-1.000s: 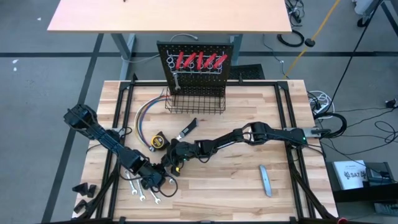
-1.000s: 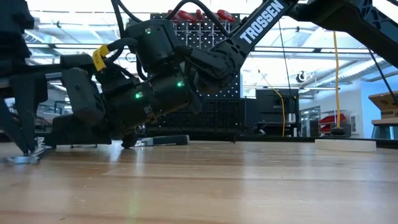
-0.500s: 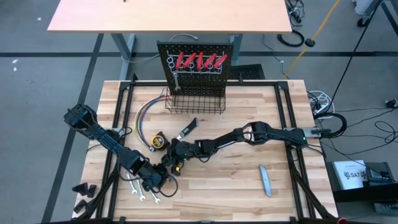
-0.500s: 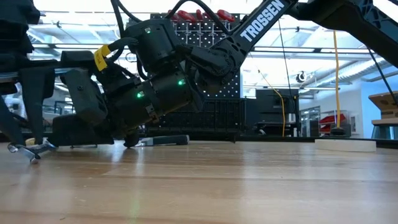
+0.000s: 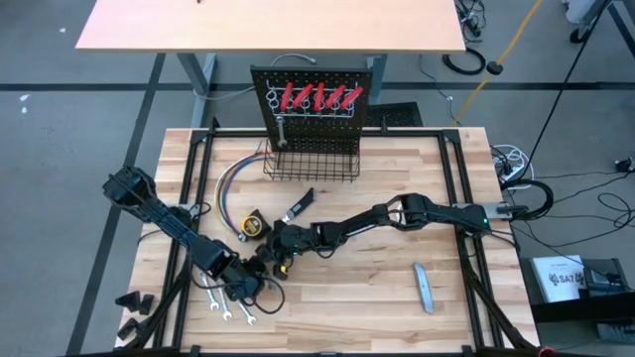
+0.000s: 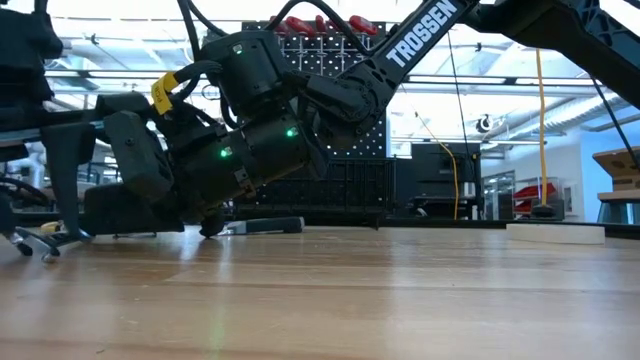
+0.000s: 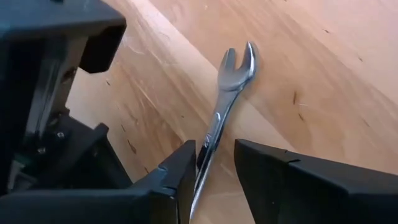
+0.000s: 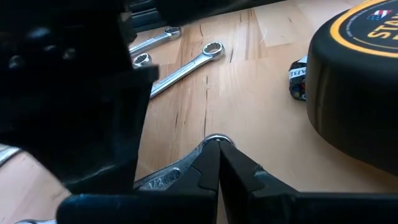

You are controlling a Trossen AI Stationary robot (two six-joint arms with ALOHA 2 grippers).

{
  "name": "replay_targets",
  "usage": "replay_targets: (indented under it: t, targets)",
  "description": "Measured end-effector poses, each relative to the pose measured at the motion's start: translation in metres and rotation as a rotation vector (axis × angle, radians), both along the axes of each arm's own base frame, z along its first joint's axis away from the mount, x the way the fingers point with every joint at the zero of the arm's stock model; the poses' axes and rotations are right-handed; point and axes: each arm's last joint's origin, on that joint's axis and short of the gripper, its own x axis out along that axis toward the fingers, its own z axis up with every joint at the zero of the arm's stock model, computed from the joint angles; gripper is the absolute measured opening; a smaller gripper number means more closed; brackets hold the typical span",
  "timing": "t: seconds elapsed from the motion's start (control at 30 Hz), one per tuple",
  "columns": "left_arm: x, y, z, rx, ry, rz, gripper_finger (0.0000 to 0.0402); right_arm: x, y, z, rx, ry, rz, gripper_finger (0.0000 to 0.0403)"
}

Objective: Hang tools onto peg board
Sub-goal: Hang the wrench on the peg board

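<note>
Tools: 5 red-handled pcs [image 5: 317,97] on peg board [image 5: 316,84]

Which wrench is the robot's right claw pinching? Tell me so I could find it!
Start at the peg board at the table's far edge, then come toward the near side to the yellow tape measure. Just past it the two arms meet, and the right gripper is shut on a wrench lying flat there. The other wrenches lie loose; only this one has its ring end pinched.
</note>
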Motion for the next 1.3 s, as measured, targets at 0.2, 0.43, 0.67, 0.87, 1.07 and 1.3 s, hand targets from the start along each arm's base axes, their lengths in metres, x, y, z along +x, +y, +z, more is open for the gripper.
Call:
replay_targets:
  t: [0.2,0.43,0.67,0.87,1.07,1.3]
  targets:
    - [0.005,0.002,-0.007,0.053,0.012,-0.049,0.0117,0.0,0.0,0.0,0.0,-0.005,0.001,0.0]
    - [0.008,0.006,-0.009,0.061,0.005,-0.03,0.0072,0.0,0.0,0.001,0.001,-0.011,-0.002,0.0]
    - [0.011,0.008,-0.009,0.075,-0.024,-0.003,0.0011,0.001,-0.004,0.001,0.015,-0.013,0.025,0.0]
    - [0.011,0.004,-0.005,0.076,-0.035,-0.008,0.0012,0.001,-0.006,0.004,0.018,-0.01,0.044,0.0]
    - [0.009,-0.005,0.002,0.136,-0.013,-0.036,0.0012,-0.002,-0.01,0.015,0.042,0.044,0.127,0.0]
    - [0.003,-0.015,0.008,0.151,0.006,-0.017,0.0012,-0.011,-0.004,0.038,-0.018,0.128,0.173,0.0028]
